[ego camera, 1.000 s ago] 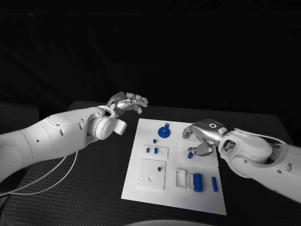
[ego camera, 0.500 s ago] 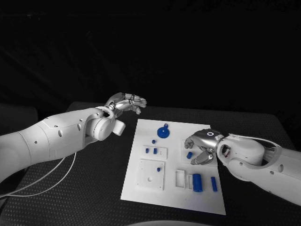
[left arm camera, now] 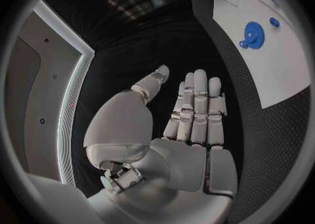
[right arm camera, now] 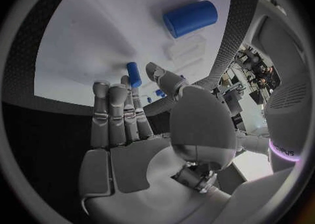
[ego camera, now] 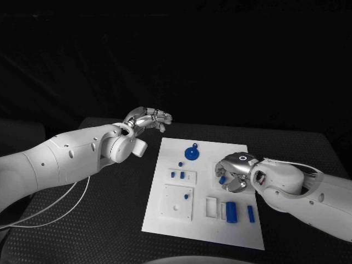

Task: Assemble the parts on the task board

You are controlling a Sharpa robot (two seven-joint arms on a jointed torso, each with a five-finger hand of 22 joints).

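The task board [ego camera: 176, 217] lies in the middle of the black counter [ego camera: 113, 220], and the assembly looks to be at an early-to-middle stage. Toward the board's 12 o'clock end a blue gear [ego camera: 192, 153] sits flat on the plate, apparently already placed. Below it, nearer the centre, a small raised white block carries short blue pegs [ego camera: 177, 175] that appear to stand in their holes, and a larger white block [ego camera: 179, 202] at about 7 o'clock shows one small blue piece on it with other holes seemingly vacant. Toward 5 o'clock a blue cylinder [ego camera: 231, 212] and a slimmer blue bar [ego camera: 251, 215] lie loose beside a pale slotted holder, so these probably remain to be fitted. The right robot hand [ego camera: 233, 175] hovers over the board's 3 o'clock edge, and a small blue peg [right arm camera: 133, 73] sits at its fingertips; the right wrist view puts the peg between the thumb and the straight fingers, but whether it is actually pinched or merely lies on the board just beyond them cannot be told. The left robot hand [ego camera: 149, 119] hangs off the board beyond its 11 o'clock corner, over the counter, fingers loosely apart and holding nothing, as the left wrist view confirms.
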